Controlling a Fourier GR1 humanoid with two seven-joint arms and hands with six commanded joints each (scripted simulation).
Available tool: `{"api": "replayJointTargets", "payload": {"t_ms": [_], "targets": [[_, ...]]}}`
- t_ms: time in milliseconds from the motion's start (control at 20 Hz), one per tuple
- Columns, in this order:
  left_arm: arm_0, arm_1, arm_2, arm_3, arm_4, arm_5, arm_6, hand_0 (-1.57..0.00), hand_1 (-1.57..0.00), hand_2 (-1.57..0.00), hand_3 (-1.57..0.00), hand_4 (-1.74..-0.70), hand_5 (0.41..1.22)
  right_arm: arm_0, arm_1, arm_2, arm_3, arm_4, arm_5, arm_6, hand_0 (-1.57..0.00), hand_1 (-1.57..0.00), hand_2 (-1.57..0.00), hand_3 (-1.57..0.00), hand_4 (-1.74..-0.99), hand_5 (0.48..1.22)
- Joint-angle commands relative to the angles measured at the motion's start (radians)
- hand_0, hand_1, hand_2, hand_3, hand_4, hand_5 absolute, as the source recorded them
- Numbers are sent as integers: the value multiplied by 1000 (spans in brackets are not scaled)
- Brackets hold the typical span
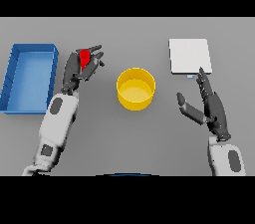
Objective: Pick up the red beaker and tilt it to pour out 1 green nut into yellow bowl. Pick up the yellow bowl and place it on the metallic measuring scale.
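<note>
The red beaker (84, 57) is clasped in the curled fingers of the left hand (79, 68), just left of the yellow bowl (136, 89) and right of the blue tray (31, 77); no green nut can be made out in the bowl, so the pour is judged not yet done. The bowl is seen at the table's middle, apart from the metallic measuring scale (190, 56) at far right, so its transfer is also left. The right hand (208, 104) is held with fingers straight and spread, near the scale and right of the bowl.
</note>
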Motion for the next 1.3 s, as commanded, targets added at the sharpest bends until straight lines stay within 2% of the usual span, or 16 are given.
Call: {"api": "replayJointTargets", "payload": {"t_ms": [0, 150, 300, 350, 550, 650, 750, 1050, 1200, 1250], "targets": [[5, 3, -9, -25, -11, 0, 9, -1549, -1548, -1548, -1529, -1500, 1211, 11, 2, 10, -7, 13, -2, -15, 1, 1, 1, 1, -1294, 662], [0, 21, -50, -96, -71, -4, 63, -1560, -1559, -1559, -1549, -1496, 1216, 8, 5, 15, -6, 20, -5, -8, 1, 1, 1, 1, -1289, 664], [7, 59, -110, -166, -156, -13, 137, -1565, -1565, -1565, -1560, -1616, 1174, 9, 2, 12, -12, 15, -2, -16, 1, 1, 1, 1, -1277, 664], [8, 68, -122, -181, -172, -21, 156, -1565, -1565, -1565, -1560, -1616, 1170, 14, -4, 12, -23, 13, 3, -18, 1, 1, 1, 1, -1277, 667], [-4, 91, -145, -205, -210, -43, 199, -1565, -1565, -1565, -1560, -1616, 1140, 11, 2, 14, -15, 16, -2, -3, 1, 1, 1, 1, -1277, 679], [-20, 109, -185, -206, -268, -57, 224, -1567, -1567, -1567, -1564, -1661, 1126, 12, 7, 18, -7, 18, 0, -2, 1, 1, 1, 1, -1273, 686], [-55, 147, -243, -212, -350, -95, 268, -1569, -1569, -1569, -1566, -1690, 1124, 5, 11, 20, -18, 12, 2, 10, 1, 1, 1, 1, -1274, 688], [-181, 229, -421, -153, -576, -226, 322, -1570, -1570, -1570, -1570, -1728, 1172, 13, 3, 20, -24, 23, -1, 8, 1, 1, 1, 1, -1290, 695], [-233, 269, -494, -135, -635, -336, 296, -1571, -1571, -1571, -1570, -1734, 1196, 20, 4, 26, -31, 37, -8, 16, 1, 1, 1, 1, -1290, 694], [-255, 272, -515, -118, -660, -367, 307, -1571, -1571, -1571, -1571, -1683, 1201, 23, 4, 18, -30, 27, -7, 13, 1, 1, 1, 1, -1293, 690]]}}
